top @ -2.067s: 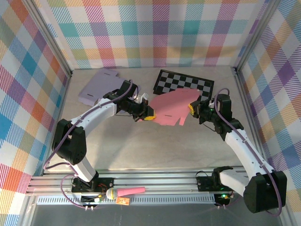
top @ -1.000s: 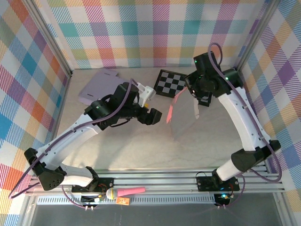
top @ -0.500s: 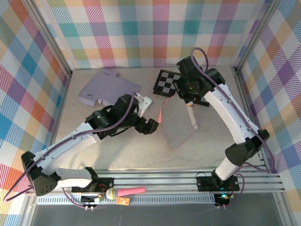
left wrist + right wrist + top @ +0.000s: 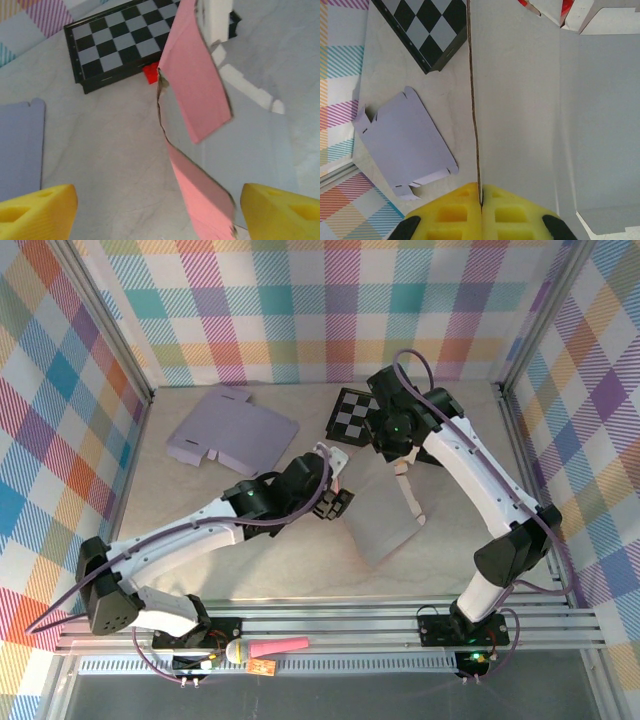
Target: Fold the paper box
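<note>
We pinch the paper box [image 4: 520,100] by its edge in the right gripper [image 4: 481,200], keeping it raised for folding. The left gripper [image 4: 159,212] hovers spread at its 9 o'clock.

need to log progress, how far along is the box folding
Early. Done: the pink box blank is picked up, its edge pinched in the shut right gripper. In hand: the open left gripper straddles the hanging sheet, not closed on it. Left: every fold; the sheet is only bent, no walls formed.
</note>
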Action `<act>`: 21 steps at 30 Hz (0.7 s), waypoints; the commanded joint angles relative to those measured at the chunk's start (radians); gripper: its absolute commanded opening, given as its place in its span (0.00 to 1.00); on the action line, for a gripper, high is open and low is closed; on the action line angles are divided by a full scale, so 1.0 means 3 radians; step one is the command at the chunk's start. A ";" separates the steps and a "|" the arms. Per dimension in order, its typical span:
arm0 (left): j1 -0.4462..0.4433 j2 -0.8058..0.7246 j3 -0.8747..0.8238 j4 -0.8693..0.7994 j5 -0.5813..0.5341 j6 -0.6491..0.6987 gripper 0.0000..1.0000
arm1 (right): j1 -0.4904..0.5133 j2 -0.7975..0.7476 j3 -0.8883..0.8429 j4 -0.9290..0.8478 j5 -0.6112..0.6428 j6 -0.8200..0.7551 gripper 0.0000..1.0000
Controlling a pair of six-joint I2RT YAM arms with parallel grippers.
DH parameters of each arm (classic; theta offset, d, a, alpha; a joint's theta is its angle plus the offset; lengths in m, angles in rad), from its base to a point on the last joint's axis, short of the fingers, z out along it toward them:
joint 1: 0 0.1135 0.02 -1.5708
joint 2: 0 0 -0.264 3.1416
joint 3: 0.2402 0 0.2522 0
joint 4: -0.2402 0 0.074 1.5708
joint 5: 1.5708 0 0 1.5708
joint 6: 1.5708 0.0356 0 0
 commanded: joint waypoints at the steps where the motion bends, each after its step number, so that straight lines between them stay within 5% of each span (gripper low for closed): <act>1: -0.0026 0.0121 0.0152 0.0033 -0.0218 0.0044 0.70 | 0.0013 -0.0070 -0.0042 0.0080 -0.0052 0.0060 0.00; 7: -0.0026 0.0143 0.0062 0.0106 -0.0362 -0.0017 0.51 | 0.0013 -0.0094 -0.0089 0.0172 -0.0189 0.0055 0.00; 13: 0.0046 0.0094 0.0023 0.0118 -0.0302 -0.0051 0.00 | -0.0076 -0.0279 -0.0443 0.0539 -0.0539 0.0013 0.00; 16: 0.0181 -0.0034 -0.0074 0.0123 -0.0024 -0.0073 0.00 | -0.0244 -0.0406 -0.0721 0.0820 -0.0956 -0.0037 0.02; 21: 0.0376 -0.0195 -0.0182 0.0138 0.0419 -0.0044 0.00 | -0.0456 -0.0576 -0.1036 0.1213 -0.1410 -0.0092 0.23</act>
